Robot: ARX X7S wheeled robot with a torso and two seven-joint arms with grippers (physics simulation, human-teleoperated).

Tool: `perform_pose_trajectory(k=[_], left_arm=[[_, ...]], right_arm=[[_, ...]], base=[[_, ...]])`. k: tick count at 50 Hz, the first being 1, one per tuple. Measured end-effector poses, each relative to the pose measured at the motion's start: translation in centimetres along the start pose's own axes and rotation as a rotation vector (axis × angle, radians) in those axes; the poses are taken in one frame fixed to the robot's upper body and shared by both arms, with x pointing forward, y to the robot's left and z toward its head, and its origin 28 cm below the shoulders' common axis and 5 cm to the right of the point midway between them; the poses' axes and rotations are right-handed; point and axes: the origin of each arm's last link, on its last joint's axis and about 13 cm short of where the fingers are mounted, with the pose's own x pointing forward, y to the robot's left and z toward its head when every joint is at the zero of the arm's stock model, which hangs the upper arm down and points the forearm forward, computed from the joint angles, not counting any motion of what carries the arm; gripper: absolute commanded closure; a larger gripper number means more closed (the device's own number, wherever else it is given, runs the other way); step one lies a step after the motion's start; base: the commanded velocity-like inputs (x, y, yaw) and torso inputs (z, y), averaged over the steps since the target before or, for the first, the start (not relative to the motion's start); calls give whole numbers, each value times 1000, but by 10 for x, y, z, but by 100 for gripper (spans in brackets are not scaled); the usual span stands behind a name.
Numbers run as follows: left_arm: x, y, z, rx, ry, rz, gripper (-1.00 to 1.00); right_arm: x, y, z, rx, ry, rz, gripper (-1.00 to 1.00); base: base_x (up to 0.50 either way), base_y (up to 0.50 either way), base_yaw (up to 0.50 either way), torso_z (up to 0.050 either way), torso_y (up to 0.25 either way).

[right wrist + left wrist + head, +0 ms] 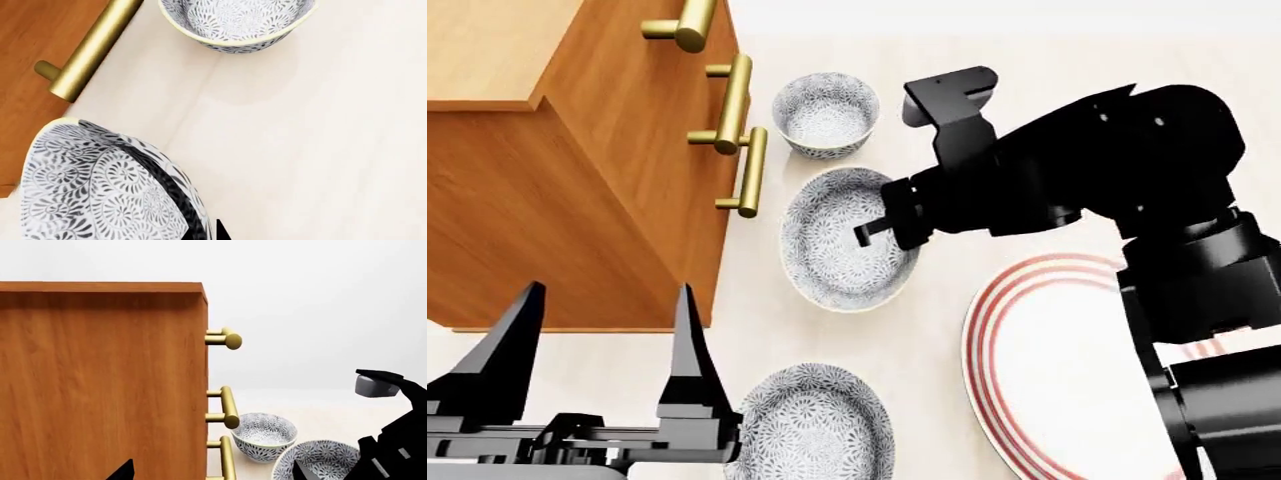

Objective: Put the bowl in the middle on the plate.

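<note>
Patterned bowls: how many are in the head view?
3: the far bowl by the cabinet handles, the middle bowl at the right gripper, and the near bowl beside the left gripper.

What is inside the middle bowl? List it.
The middle bowl shows only its own grey-blue floral lining and no contents. The right gripper sits at its rim and covers that edge, so the strip of the interior under it cannot be checked.

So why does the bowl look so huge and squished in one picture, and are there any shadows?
Right wrist view: the camera sits very close, so the middle bowl fills the corner and runs off the picture's edge. Head view: the same bowl looks normal, all sharp, with only faint soft shadows on the table. Left wrist view: flat even light, blank pale background.
</note>
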Motion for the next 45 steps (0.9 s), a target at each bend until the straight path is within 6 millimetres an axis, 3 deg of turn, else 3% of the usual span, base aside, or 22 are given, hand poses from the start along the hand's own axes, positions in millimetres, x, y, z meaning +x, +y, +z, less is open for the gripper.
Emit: perform_pose_trajectory(k=[21, 45], left_arm=[[0, 0, 0, 3, 2, 4, -100], [0, 0, 0, 8, 2, 5, -100]], right_arm=[[-62, -17, -3, 36, -62, -61, 100], [-105, -28, -38, 126, -114, -105, 100]], base=[[0, 0, 0, 0, 0], [0, 0, 0, 0, 0]])
